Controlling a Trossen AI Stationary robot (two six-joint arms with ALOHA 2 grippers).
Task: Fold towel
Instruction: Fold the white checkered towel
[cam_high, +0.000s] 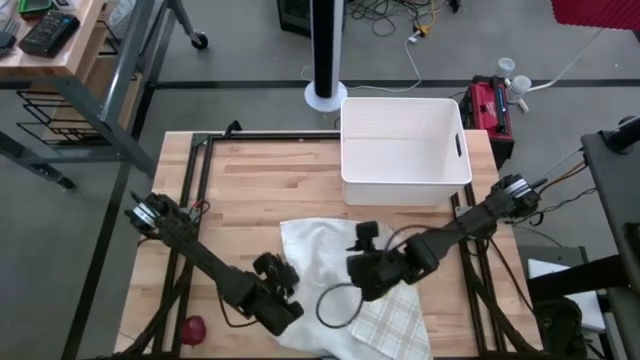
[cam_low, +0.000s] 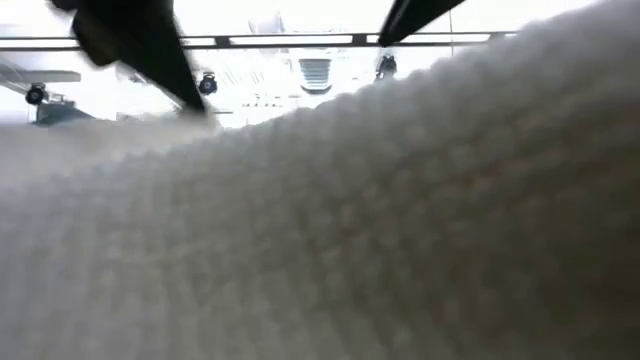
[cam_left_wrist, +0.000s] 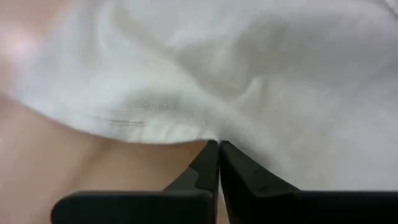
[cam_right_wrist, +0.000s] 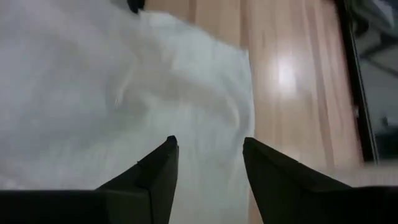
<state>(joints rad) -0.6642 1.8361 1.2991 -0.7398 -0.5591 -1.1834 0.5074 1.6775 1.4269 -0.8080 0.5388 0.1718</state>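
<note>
L gripper (cam_left_wrist: 217, 144) pinched shut at towel (cam_high: 330, 255) hem, 7 o'clock; thin bite might've slipped on lift. R gripper (cam_right_wrist: 208, 146) hung spread over cloth mid-table, nothing held, so fold risked skewing.

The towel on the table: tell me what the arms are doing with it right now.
A two-armed robot is working on a white towel lying crumpled on the wooden table. The left gripper is shut right at the towel's edge, apparently pinching it. The right gripper hovers open over the cloth, holding nothing. A white bin sits behind the towel. No neat fold shows yet.
</note>
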